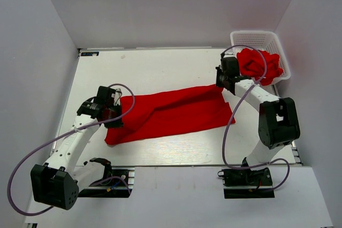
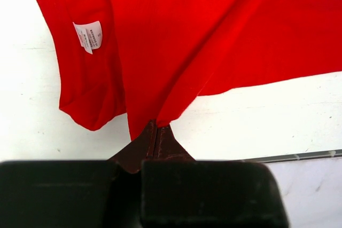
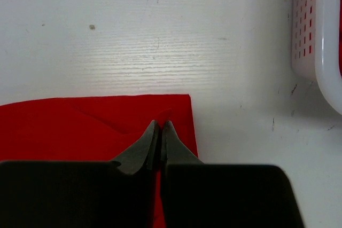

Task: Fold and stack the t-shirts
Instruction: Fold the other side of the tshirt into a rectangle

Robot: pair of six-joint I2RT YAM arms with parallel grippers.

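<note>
A red t-shirt (image 1: 171, 113) lies stretched across the table between my two grippers. My left gripper (image 1: 114, 118) is shut on its left edge; in the left wrist view the gripper (image 2: 156, 125) pinches a point of cloth, and the shirt (image 2: 214, 30) hangs away from it with a white neck label (image 2: 88, 36). My right gripper (image 1: 222, 85) is shut on the shirt's far right corner; in the right wrist view the gripper (image 3: 160, 125) holds a small ridge of the cloth (image 3: 80, 126). More red t-shirts (image 1: 260, 65) lie crumpled in the basket.
A white plastic mesh basket (image 1: 259, 37) stands at the back right corner, close behind my right gripper, and its wall shows in the right wrist view (image 3: 312, 30). The table's near edge (image 2: 299, 156) runs just below the shirt. Grey walls enclose the table.
</note>
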